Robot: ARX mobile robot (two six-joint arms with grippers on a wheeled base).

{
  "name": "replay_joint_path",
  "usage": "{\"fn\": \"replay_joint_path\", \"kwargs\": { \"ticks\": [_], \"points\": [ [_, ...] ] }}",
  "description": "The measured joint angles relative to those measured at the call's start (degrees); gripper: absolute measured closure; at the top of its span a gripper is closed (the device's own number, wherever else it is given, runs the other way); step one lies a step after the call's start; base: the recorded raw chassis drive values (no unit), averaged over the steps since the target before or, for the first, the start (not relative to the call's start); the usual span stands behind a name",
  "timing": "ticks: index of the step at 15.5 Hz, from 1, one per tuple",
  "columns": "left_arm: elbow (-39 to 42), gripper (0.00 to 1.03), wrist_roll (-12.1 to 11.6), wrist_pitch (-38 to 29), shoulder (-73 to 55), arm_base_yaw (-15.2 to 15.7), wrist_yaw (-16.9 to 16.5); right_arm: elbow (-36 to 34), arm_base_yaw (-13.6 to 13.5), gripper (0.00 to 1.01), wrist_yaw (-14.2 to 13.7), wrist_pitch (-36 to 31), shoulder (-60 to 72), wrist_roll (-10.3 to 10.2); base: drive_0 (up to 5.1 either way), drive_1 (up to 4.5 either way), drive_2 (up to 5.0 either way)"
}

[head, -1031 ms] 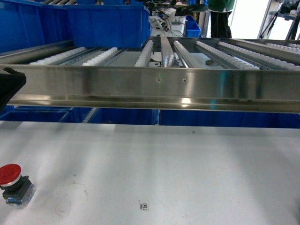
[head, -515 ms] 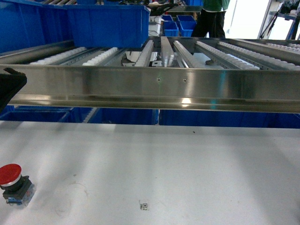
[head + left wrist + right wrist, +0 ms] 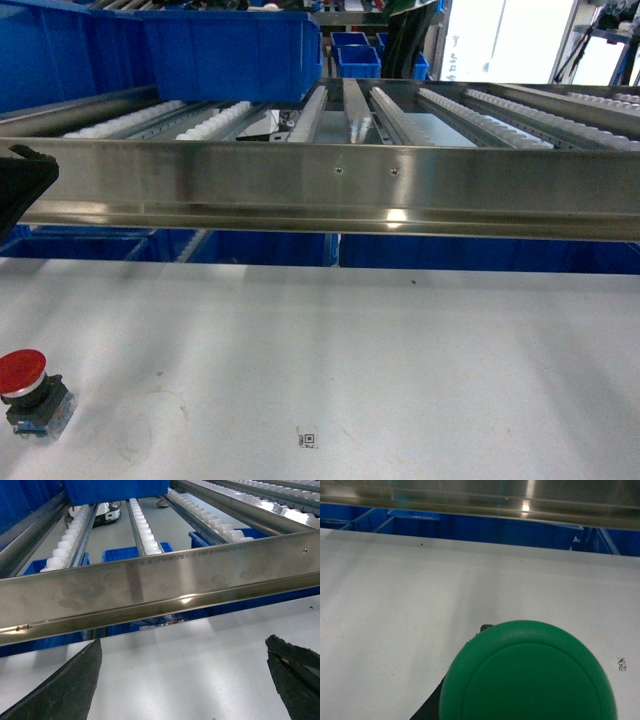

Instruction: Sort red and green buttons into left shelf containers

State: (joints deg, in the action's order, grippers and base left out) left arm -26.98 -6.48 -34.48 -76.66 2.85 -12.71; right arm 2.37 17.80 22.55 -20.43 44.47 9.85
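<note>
Red cap up, the red button (image 3: 22, 385) sits on the white table (image 3: 380, 360) at the bottom left of the head view, well in front of the shiny metal rail (image 3: 330, 185); a big blue bin (image 3: 225, 50) rests on the rollers up behind it. From the left wrist, the left gripper (image 3: 185, 680) has its two dark fingers (image 3: 65, 690) spread wide over bare table, holding nothing. From the right wrist, the green button (image 3: 527, 675) fills the bottom, very close to the camera. The right gripper's fingers are closed on it.
</note>
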Motion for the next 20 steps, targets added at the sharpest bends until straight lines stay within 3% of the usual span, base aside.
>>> {"fn": "replay_joint_path", "kwargs": {
  "ticks": [2, 11, 15, 18, 20],
  "points": [
    [0.0, 0.05, 0.0, 0.0, 0.0, 0.0, 0.0, -0.3, -2.1, 0.75, -1.3, 2.4, -3.9, 1.1, 0.0, 0.00, 0.0],
    [0.1, 0.05, 0.0, -0.3, -0.2, -0.3, 1.6, -0.3, -2.1, 0.75, -1.4, 2.5, -3.7, 1.6, 0.0, 0.00, 0.0],
    [1.0, 0.05, 0.0, 1.1, -6.6, -3.5, 12.7, -0.3, -2.1, 0.75, -1.4, 2.4, -3.7, 1.6, 0.0, 0.00, 0.0],
    [-0.8, 0.05, 0.6, 2.8, -11.0, -5.5, 16.5, -0.3, -2.1, 0.75, -1.4, 2.5, -3.7, 1.7, 0.0, 0.00, 0.0],
    [-3.3, 0.05, 2.5, 5.4, -14.2, -7.2, 19.3, -0.3, -2.1, 0.75, -1.4, 2.5, -3.7, 1.7, 0.0, 0.00, 0.0]
  ]
}}
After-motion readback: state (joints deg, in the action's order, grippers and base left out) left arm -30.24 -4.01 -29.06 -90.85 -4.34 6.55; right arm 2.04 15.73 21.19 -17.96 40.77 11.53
